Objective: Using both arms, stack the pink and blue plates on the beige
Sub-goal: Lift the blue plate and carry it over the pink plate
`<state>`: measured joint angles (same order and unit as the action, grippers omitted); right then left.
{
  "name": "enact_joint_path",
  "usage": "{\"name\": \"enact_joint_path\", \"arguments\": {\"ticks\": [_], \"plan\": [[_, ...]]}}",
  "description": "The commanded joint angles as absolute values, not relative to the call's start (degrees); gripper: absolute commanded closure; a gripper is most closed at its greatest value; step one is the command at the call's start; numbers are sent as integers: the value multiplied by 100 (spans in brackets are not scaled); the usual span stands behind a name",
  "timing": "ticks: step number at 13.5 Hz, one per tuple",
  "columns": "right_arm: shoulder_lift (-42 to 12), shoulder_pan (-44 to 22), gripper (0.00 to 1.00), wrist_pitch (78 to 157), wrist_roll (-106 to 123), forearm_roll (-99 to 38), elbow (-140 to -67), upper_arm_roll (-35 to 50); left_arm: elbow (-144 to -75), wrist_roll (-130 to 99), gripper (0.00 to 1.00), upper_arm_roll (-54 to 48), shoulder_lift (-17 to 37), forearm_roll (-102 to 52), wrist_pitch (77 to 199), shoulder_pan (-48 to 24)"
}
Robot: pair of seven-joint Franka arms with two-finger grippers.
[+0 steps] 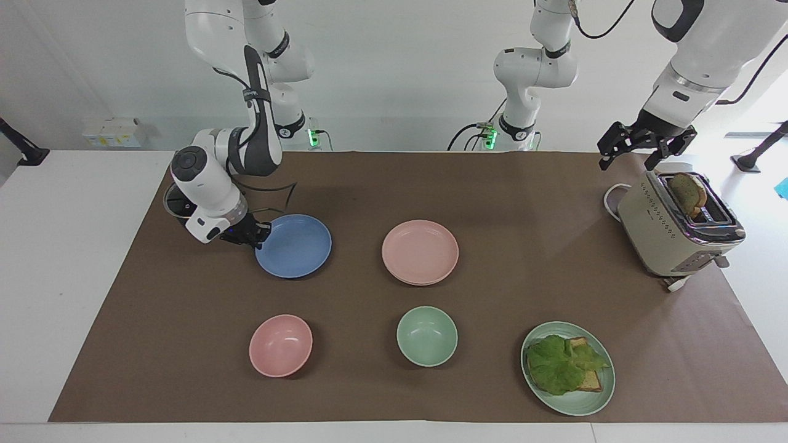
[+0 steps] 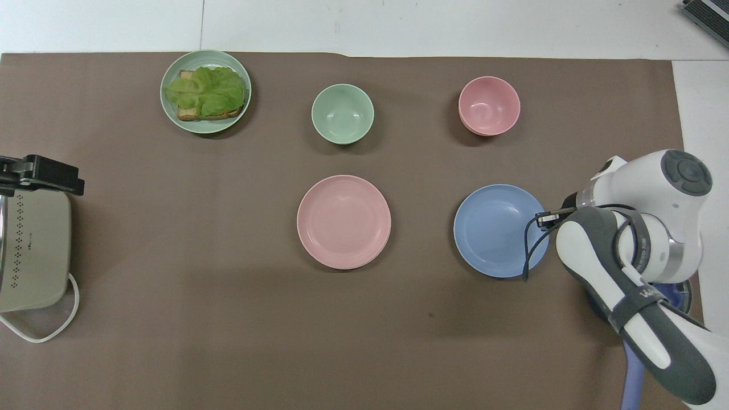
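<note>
The blue plate is toward the right arm's end of the table. My right gripper is shut on the plate's rim at the side toward that end, and the plate hangs a little above the mat. The pink plate lies at the middle of the mat. A thin pale edge below it looks like the beige plate, otherwise hidden. My left gripper waits open in the air over the toaster.
A beige toaster holding toast stands at the left arm's end. Farther from the robots are a pink bowl, a green bowl and a green plate with lettuce and toast. A dark pot sits beside the right arm.
</note>
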<state>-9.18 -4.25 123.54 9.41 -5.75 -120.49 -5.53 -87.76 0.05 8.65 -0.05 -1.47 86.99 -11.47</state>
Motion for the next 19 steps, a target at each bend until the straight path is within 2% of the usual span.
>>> {"name": "enact_joint_path", "arguments": {"ticks": [1, 9, 13, 17, 19], "plan": [[-853, -360, 100, 11630, 870, -606, -11349, -545, -8815, 79, 0, 835, -44, -79, 8657, -1099], [-861, -448, 100, 10846, 204, -642, -10109, -484, -8815, 79, 0, 835, -44, -88, 8657, -1099], [-853, -640, 100, 10802, -237, -1107, -10090, -132, -8815, 79, 0, 835, -44, -88, 8657, -1099], [-844, -1343, 100, 10889, -1036, -1388, -10160, -114, -8815, 79, 0, 835, -44, -88, 8657, -1099], [-931, -1695, 100, 11187, -1413, -1678, -10178, -114, -8815, 79, 0, 835, -44, -88, 8657, -1099]]}}
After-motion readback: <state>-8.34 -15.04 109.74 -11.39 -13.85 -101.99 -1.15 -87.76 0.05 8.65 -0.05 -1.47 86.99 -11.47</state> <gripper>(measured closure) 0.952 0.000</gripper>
